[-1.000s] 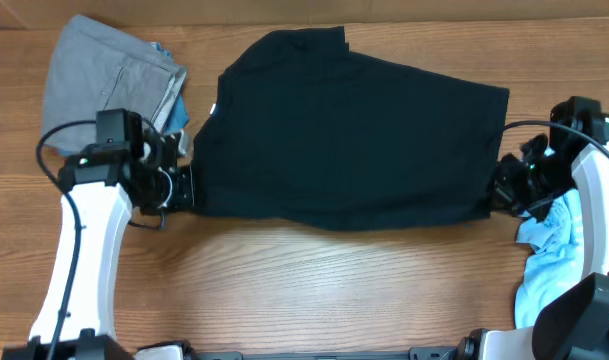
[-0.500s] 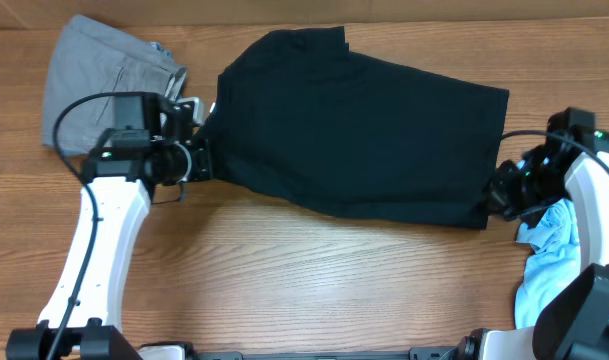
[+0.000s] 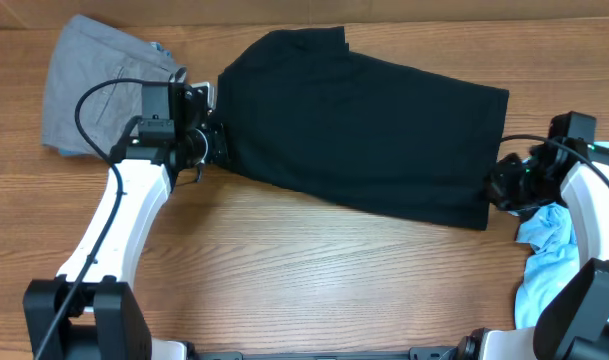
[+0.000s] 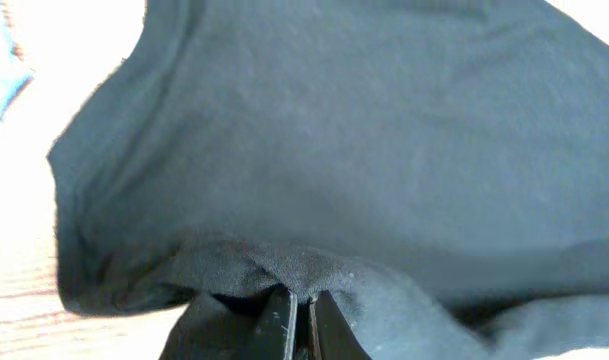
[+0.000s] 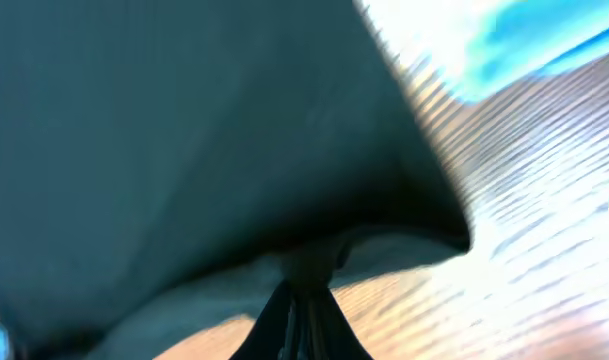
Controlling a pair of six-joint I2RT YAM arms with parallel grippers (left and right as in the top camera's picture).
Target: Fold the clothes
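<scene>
A black garment [image 3: 364,125] lies spread across the middle of the wooden table. My left gripper [image 3: 212,145] is shut on its lower left corner and holds that edge folded up over the cloth; the left wrist view shows the jaws [image 4: 302,320] pinched on a black fold [image 4: 334,170]. My right gripper [image 3: 496,190] is shut on the lower right corner of the garment; the right wrist view shows the jaws [image 5: 302,310] closed on dark cloth [image 5: 184,130], blurred.
A folded grey garment [image 3: 89,85] lies at the far left with a bit of light blue cloth beside it. A crumpled light blue garment [image 3: 549,250] lies at the right edge. Bare wood [image 3: 314,280] runs along the front.
My left gripper has carried the lower left corner up and to the right, so the front hem now slants. My right gripper has moved down and a little sideways.
</scene>
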